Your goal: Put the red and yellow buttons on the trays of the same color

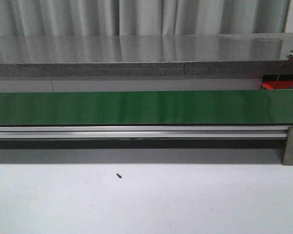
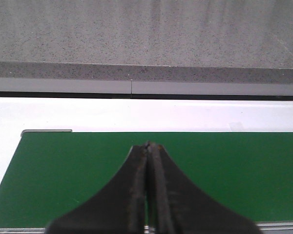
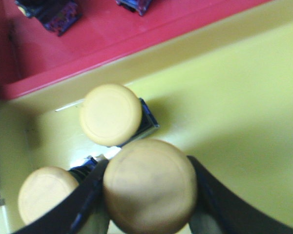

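Observation:
In the right wrist view my right gripper point(image 3: 151, 195) is shut on a yellow button point(image 3: 149, 178), its round cap filling the gap between the black fingers point(image 3: 85, 197). It hangs over the yellow tray point(image 3: 234, 112). Two more yellow buttons point(image 3: 111, 114) point(image 3: 41, 201) stand in that tray close by. Beyond lies the red tray point(image 3: 102, 36) with two dark blue-black button bodies point(image 3: 56, 14) at its edge, their caps cut off. My left gripper point(image 2: 147, 145) is shut and empty above the green belt point(image 2: 63, 170). Neither gripper shows in the front view.
The green conveyor belt point(image 1: 136, 107) runs across the front view on an aluminium rail point(image 1: 136, 131), with a grey stone ledge point(image 1: 136, 68) behind. A red corner point(image 1: 278, 84) shows at far right. A small black screw point(image 1: 119, 175) lies on the white table.

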